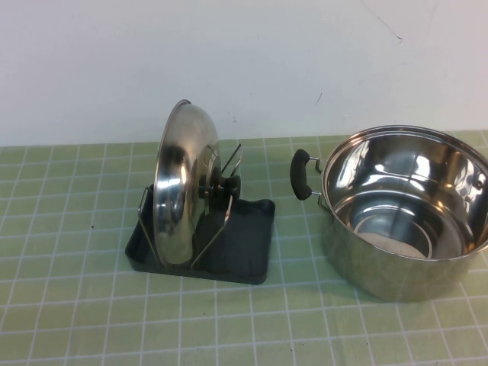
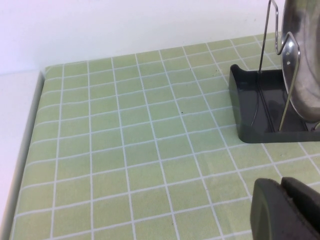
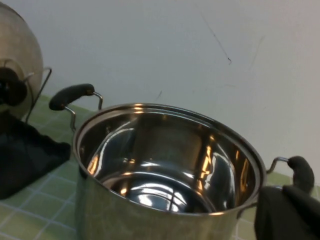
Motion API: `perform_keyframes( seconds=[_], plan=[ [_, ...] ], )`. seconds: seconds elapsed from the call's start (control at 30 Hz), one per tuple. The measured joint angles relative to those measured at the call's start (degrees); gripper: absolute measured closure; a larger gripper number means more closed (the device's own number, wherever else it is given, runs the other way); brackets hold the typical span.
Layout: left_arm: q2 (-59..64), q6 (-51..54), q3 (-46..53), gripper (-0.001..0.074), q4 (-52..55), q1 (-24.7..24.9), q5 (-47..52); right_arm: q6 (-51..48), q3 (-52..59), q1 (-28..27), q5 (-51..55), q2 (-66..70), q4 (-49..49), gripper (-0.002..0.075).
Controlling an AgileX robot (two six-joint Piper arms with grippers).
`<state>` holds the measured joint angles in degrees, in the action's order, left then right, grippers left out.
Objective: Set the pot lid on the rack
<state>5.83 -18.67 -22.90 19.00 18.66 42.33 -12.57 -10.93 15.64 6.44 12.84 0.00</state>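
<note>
Pot lid [image 1: 185, 183] stands on edge in the rack [image 1: 240, 252], held upright between thin wire prongs [image 1: 221, 202], its black knob [image 1: 229, 186] facing toward the pot. Its shiny domed steel reflects the room.

My work surface is a table covered with a pale green cloth [image 1: 76, 305] printed with a white grid. Behind it rises a plain white wall [image 1: 244, 61] with a few faint marks. In my left wrist view the cloth ends at a white table edge [image 2: 22, 155].

I count one lid, one rack and one pot [image 1: 404, 210]. The rack is a dark grey plastic tray sitting left of centre on the cloth. The pot is a deep, open steel pot well to the right of the rack, apart from it. It has two black side handles; one handle [image 1: 302, 174] points toward the rack, and the other handle [image 3: 301, 172] shows in my right wrist view on the far side.

My two arms do not show from the raised camera. My left gripper [image 2: 287, 210] appears only as a dark tip low above the cloth, near the rack's corner, touching nothing; it is shut. My right gripper [image 3: 287, 212] shows as a dark shape just beside the pot's farther handle, and it is shut too.
</note>
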Motion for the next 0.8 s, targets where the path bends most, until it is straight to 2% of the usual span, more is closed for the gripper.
perform_keyframes(
  seconds=[0.13,0.47,0.63,0.8],
  plan=[
    [0.00,0.00,0.00,0.0737,0.00,0.00,0.00,-5.67,3.29,-4.94,-1.20,-3.09,5.46,0.0727],
    [0.00,0.00,0.00,0.0737,0.00,0.00,0.00,-2.33,11.40,-23.19,3.88,-13.39,4.75,0.0727],
    [0.00,0.00,0.00,0.0737,0.00,0.00,-0.08,3.49,12.48,-23.46,8.94,-13.55,1.56,0.0727],
    [0.00,0.00,0.00,0.0737,0.00,0.00,-0.08,12.20,12.48,-18.44,11.23,-13.64,-4.21,0.0727]
  ],
)
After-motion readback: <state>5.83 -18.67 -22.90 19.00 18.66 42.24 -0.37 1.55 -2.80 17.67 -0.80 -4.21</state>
